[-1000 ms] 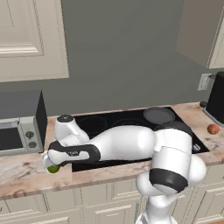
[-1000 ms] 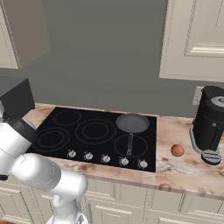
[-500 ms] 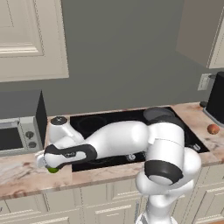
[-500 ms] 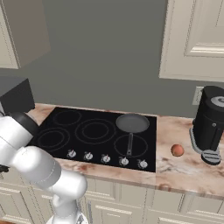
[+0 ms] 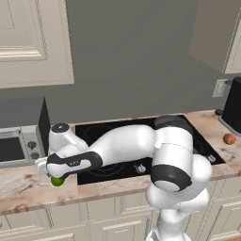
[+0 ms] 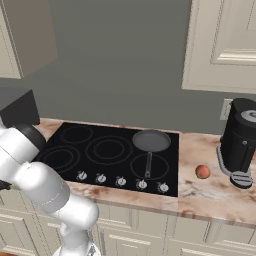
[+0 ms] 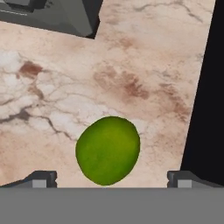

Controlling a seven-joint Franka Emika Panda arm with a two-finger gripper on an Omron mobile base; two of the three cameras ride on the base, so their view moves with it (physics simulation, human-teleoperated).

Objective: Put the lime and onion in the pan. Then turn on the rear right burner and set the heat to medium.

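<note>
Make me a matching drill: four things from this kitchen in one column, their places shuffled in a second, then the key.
Things
1. lime
2. onion
3. pan
4. claw

Places
A. on the rear right burner
B. on the counter left of the cooktop
C. open, poised over the lime
D. on the counter beside the black coffee machine

Pairs: 1-B, 2-D, 3-A, 4-C
</note>
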